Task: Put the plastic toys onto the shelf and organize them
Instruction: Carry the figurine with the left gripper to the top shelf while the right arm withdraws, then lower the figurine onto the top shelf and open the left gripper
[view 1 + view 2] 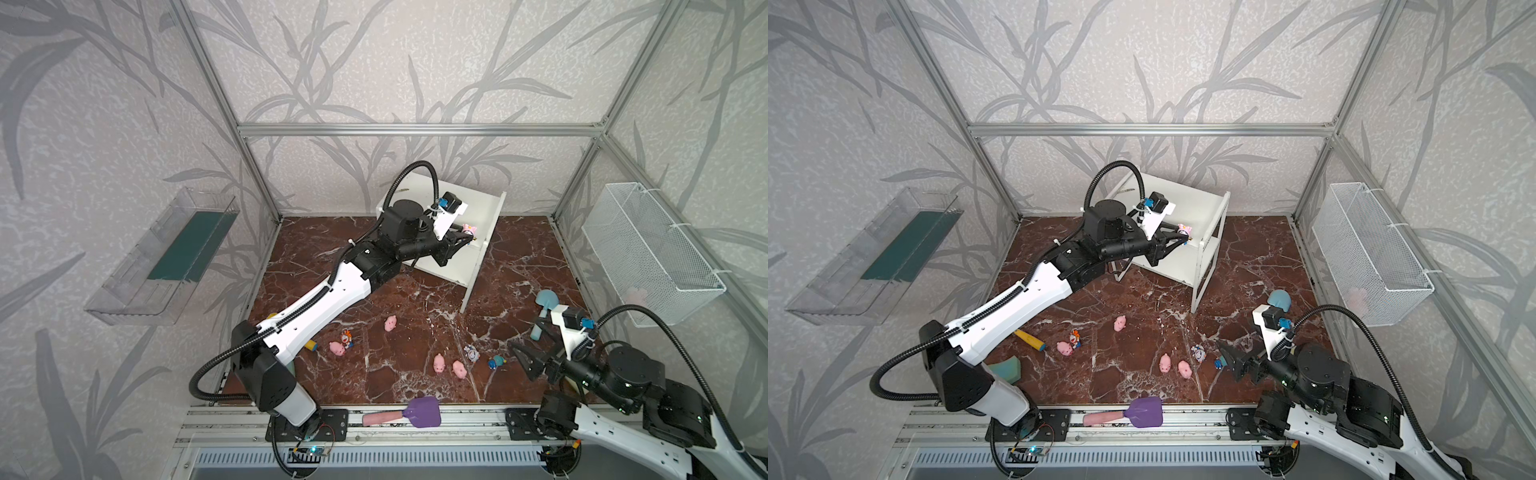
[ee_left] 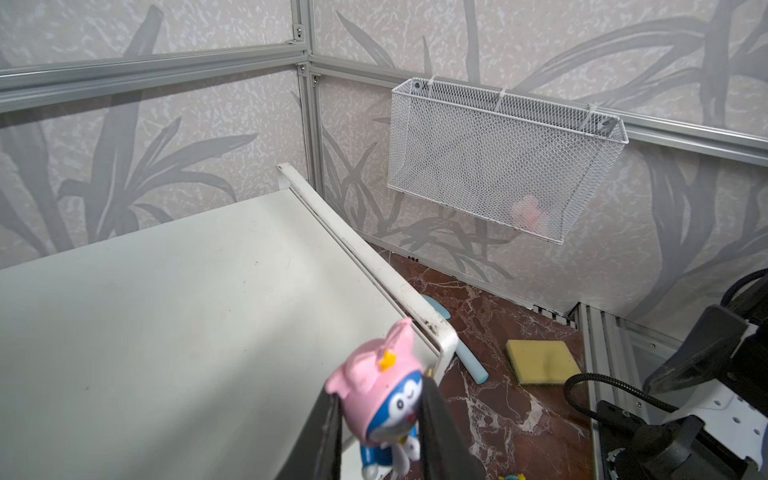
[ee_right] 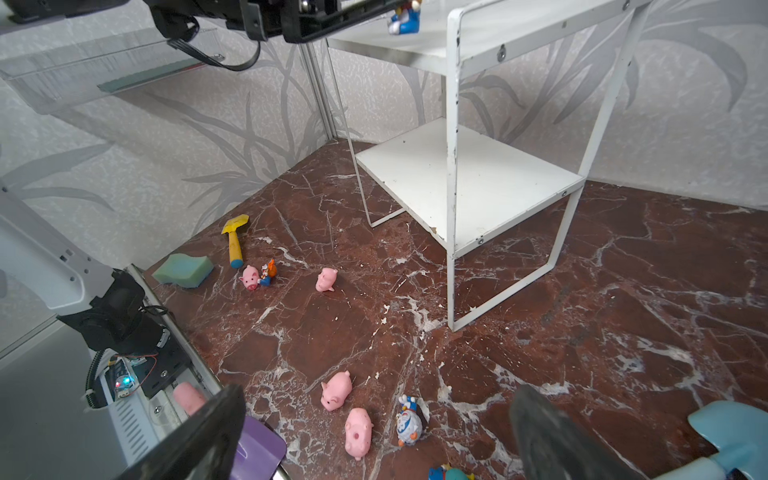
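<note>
left gripper (image 2: 380,409) clamped on pink-hat figurine (image 2: 374,374) at shelf (image 2: 166,311) top edge (near corner); let go here it could topple off. right gripper (image 3: 376,392) jaws apart, empty.

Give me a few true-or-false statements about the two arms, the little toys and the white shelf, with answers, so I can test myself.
1. The left gripper holds a pink-hatted figurine at the shelf's top board. True.
2. Four pigs lie on the tabletop. True.
3. The right gripper is clamped on a pig. False: it is open and holds nothing.
4. Two figurines stand on the shelf's lower board. False: nothing stands there.
</note>
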You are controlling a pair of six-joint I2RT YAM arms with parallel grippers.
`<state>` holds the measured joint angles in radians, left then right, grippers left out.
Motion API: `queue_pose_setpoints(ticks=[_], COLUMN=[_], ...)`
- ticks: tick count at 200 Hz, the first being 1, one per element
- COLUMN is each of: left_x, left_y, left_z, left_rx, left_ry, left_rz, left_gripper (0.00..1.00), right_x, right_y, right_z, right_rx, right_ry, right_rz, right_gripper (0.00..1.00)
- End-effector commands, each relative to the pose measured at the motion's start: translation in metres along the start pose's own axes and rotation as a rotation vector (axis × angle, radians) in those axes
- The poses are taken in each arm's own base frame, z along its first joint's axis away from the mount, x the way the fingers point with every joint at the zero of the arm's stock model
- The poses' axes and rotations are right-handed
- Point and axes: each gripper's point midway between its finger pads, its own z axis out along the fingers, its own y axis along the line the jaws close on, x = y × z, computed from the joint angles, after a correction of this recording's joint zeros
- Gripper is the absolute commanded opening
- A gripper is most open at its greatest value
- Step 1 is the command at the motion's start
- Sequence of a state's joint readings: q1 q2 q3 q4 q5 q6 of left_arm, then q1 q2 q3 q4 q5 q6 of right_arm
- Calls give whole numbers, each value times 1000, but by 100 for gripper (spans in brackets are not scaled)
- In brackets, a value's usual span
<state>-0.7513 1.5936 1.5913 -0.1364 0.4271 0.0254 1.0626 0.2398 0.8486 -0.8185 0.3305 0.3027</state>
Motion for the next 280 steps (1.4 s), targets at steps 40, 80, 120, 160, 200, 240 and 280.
queue_pose_setpoints(ticks=[40, 80, 120, 160, 200, 240, 280], left_x=[-23, -16, -10, -8, -9, -10, -11], left_y=[1, 4, 6, 8, 10, 10, 11], left_z=[13, 25, 32, 34, 33, 31, 28], left_rx=[13, 27, 33, 25, 14, 9, -4], left_ry=[-118, -99, -83, -72, -73, -73, -70], left_rz=[107, 99, 87, 90, 96, 103, 117], left_gripper=[11, 11, 12, 18, 27, 33, 39], right_x=[-9, -6, -6, -6, -6, -4, 0], right_y=[-2, -2, 0, 1, 2, 3, 4], right_z=[-11, -10, -11, -11, -8, -5, -3], right_rx=[7, 2, -9, -13, -15, -18, -19], right_ry=[-2, 7, 6, 6, 11, 15, 24], right_rz=[-60, -51, -47, -47, -49, -49, -46], right_gripper=[99, 99, 99, 99, 99, 99, 99])
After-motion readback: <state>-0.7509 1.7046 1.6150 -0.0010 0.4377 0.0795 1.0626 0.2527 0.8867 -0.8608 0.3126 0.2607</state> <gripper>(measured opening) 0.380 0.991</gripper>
